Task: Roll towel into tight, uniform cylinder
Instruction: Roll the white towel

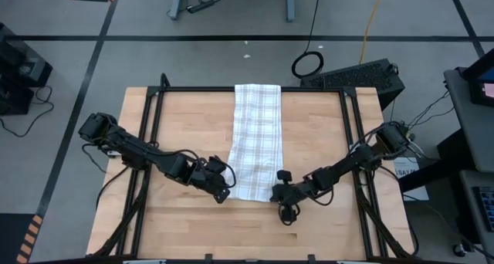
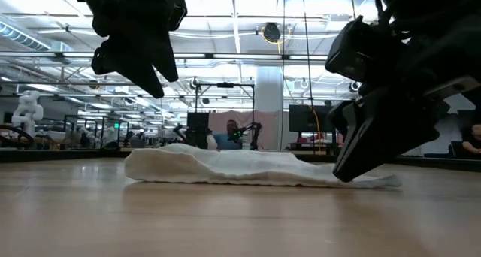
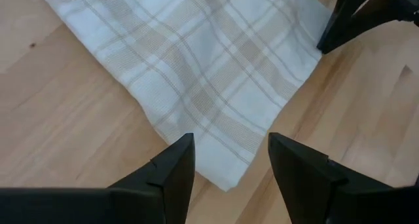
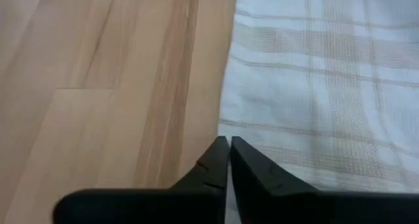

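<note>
We see the towel [image 1: 255,140] flat on the worktop [image 1: 177,225], folded into a strip, no roll begun. Our right hand [image 4: 228,160] is pinched together at its near right corner; whether it grips cloth we cannot tell. Our left hand [image 3: 230,160] hovers apart over the near left corner.

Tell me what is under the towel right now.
The towel lies folded into a long strip on the bare wooden table. Only wood shows around it; whatever its layers cover cannot be seen. The right gripper is shut at its near edge, the left gripper open above its corner.

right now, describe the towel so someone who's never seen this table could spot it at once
On the wooden table, look down the middle: the towel lies flat as a long strip running from the far edge toward the near side. It is white with a faint beige checked grid, the only cloth there, between the two dark arms.
</note>
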Controlling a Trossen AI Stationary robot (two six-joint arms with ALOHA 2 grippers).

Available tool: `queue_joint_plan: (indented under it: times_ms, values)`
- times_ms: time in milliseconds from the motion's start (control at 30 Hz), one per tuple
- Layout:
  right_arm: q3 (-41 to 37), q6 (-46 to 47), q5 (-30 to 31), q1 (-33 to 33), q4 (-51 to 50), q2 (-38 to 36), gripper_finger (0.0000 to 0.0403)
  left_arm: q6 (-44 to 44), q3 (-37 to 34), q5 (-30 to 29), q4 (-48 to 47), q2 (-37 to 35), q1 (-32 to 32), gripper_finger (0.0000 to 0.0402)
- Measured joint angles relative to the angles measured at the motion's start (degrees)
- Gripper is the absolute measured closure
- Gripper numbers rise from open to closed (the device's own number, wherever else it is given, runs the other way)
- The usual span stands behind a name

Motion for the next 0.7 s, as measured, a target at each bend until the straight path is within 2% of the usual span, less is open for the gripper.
queue_joint_plan:
  times_ms: [200, 533, 700]
  values:
    - [0.02, 1.13, -0.39, -0.04, -1.26, -3.43, 0.0401, -0.01, 0.00, -0.31, 0.00, 0.00, 0.00, 0.0204]
    - [0.02, 9.97, -0.35, -0.01, -19.11, -14.13, 0.0402, 0.00, 0.00, -1.51, -0.11, 0.00, 0.00, 0.0204]
    - [0.02, 6.72, -0.14, 0.20, -19.96, -15.74, 0.0399, 0.00, 0.00, -2.81, -0.11, 0.00, 0.00, 0.0204]
